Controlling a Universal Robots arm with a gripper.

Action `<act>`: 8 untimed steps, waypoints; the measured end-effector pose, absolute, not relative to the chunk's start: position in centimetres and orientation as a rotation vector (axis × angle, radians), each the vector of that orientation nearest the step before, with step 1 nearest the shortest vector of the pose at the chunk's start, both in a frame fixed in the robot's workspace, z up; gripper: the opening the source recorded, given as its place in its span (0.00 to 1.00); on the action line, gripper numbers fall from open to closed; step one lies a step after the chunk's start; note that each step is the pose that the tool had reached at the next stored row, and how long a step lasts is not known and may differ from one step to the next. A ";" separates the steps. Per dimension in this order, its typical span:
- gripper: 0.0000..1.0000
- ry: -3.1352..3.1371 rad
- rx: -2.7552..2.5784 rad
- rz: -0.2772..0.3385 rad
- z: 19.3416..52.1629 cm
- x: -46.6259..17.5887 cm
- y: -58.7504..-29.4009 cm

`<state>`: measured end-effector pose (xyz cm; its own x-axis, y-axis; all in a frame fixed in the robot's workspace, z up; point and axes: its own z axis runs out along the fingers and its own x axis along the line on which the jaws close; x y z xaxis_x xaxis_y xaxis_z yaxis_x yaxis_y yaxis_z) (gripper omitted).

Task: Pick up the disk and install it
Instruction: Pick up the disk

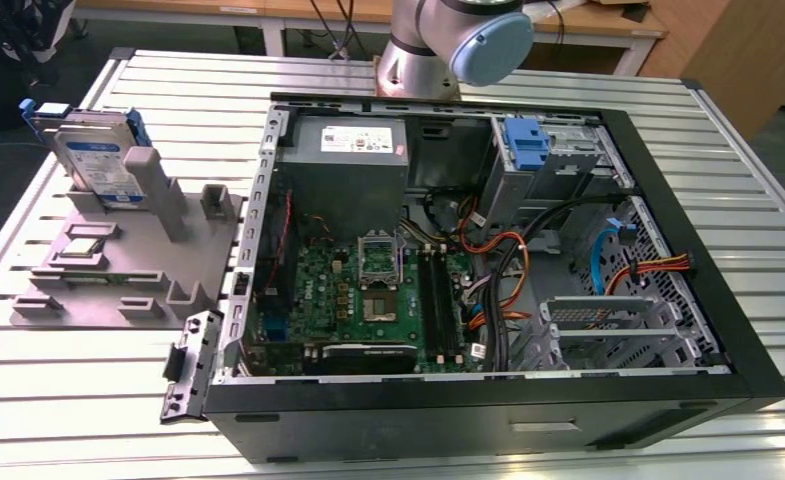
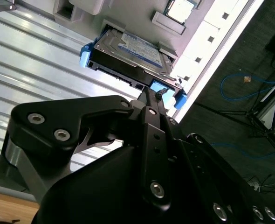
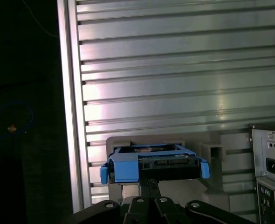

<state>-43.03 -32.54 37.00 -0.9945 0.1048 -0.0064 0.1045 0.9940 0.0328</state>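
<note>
The disk [image 1: 99, 160], silver with a white-and-blue label and a blue carrier, stands on edge in a slot of the grey fixture [image 1: 99, 275] at the exterior view's left. In both wrist views the disk [image 2: 133, 51] [image 3: 154, 163] lies just beyond my black gripper [image 2: 150, 95] [image 3: 149, 183]. The fingers come together into one narrow bar, shut with nothing between them. Their tip points at the carrier's blue edge, and I cannot tell if it touches.
An open computer case [image 1: 752, 385] lies to the exterior view's right of the fixture, with a grey power supply [image 1: 349, 150], a narrow blue bracket [image 1: 528, 150], cables and a metal cage [image 1: 606, 325] inside. The arm's base [image 1: 432, 50] stands behind the case on the ribbed table.
</note>
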 end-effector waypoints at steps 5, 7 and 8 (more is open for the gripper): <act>0.10 3.128 0.175 0.051 37.0 -43.0 -32.5; 0.10 3.128 0.179 0.051 37.0 -43.0 -32.5; 0.10 3.128 0.180 0.051 37.0 -43.0 -32.5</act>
